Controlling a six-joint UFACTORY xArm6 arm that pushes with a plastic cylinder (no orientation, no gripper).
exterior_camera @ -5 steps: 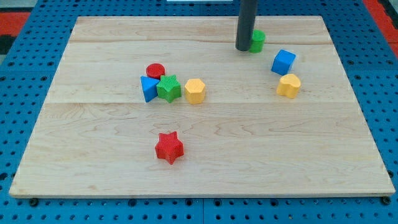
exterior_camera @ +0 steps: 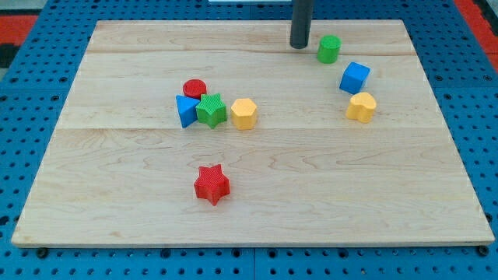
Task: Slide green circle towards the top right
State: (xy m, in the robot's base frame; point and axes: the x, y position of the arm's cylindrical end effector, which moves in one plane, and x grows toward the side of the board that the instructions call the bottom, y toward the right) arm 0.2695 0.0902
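Observation:
The green circle (exterior_camera: 329, 48) is a small green cylinder standing on the wooden board (exterior_camera: 140, 163) near the view's top, right of centre. My tip (exterior_camera: 299, 46) is just to its left, with a small gap between them. The rod rises straight out of the view's top.
A blue cube (exterior_camera: 354, 77) and a yellow heart block (exterior_camera: 361, 106) lie below the green circle. A cluster at centre left holds a red circle (exterior_camera: 194, 88), a blue triangle (exterior_camera: 185, 110), a green star (exterior_camera: 211, 110) and a yellow hexagon (exterior_camera: 243, 113). A red star (exterior_camera: 211, 184) lies lower down.
My tip has moved level toward the view's top and slightly left, away from the green circle. The green circle sits slightly further right and is now fully uncovered.

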